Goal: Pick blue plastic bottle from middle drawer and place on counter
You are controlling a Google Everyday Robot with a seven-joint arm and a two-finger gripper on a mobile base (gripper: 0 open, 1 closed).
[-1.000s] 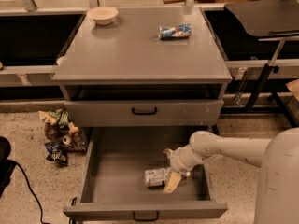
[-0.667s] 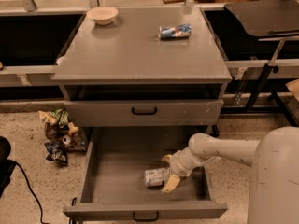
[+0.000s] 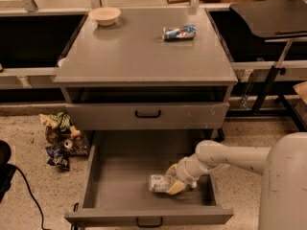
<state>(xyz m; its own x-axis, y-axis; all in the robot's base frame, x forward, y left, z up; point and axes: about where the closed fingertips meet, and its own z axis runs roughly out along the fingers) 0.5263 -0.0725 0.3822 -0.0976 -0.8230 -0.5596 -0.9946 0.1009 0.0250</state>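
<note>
The blue plastic bottle, clear with a white label, lies on its side on the floor of the open middle drawer, near the front. My gripper reaches in from the right at the bottle's right end. It is closing, with one tan finger above that end and one below it. The bottle rests on the drawer floor. The counter is the grey top of the cabinet above.
A blue-and-white can lies on its side on the counter at the back right, and a pale bowl stands at the back left. The shut upper drawer sits above. Wrappers litter the floor at left. A black table stands at right.
My gripper has moved a little down, closer onto the bottle's right end. The bottle has stayed where it was.
</note>
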